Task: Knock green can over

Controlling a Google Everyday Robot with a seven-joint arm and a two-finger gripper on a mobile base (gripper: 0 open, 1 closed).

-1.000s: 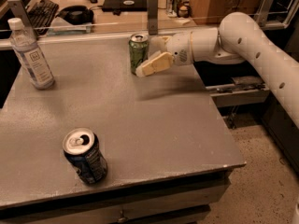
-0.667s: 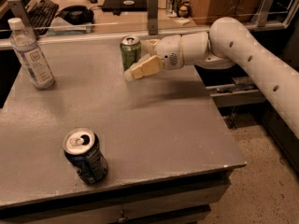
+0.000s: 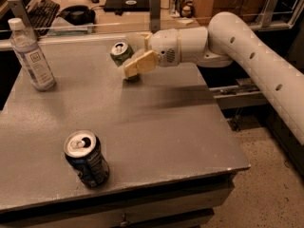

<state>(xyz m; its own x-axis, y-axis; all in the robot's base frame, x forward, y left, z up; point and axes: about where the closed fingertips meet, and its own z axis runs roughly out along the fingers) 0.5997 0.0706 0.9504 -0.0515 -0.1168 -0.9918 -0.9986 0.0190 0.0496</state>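
Shoved left since a moment ago, the green can now leans off upright near the worktop's far edge, with the claw against its right side; the claw is open. Finishing well probably means pushing high and leftward. Bare surface lies that way before the bottle, and the blue can stands well apart in front.
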